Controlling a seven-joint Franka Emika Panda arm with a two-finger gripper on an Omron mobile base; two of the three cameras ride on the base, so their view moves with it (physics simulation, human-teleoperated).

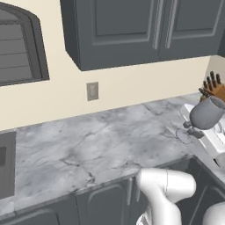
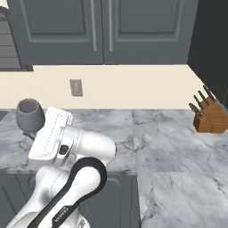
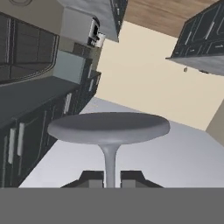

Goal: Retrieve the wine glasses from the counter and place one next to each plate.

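1. The pincer point(image 3: 111, 178) is clamped on the thin stem of a wine glass point(image 3: 109, 131); in the hand view the two dark tips sit tight against the stem on either side.
2. The hand view shows the grip: the flat round foot of the glass faces the camera as a broad grey disc, with the stem running from it down between the tips.
3. The left base view shows the same wine glass point(image 1: 206, 113) whole, held clear above the worktop point(image 1: 88, 149) near its right end. The glass is tilted, the bowl's open mouth pointing up and to the right, the foot down and to the left; the long axis runs along that slant.
4. The right base view shows only the bowl point(image 2: 30, 115), mouth upward, and a short piece of the stem beside the white hand; the rest of the stem and the foot are hidden behind the arm.
5. A wooden knife block point(image 2: 209, 116) stands on the worktop against the wall, well apart from the glass in the right base view.
6. A wall socket point(image 1: 92, 91) sits on the cream wall below dark grey upper cabinets point(image 1: 132, 30).
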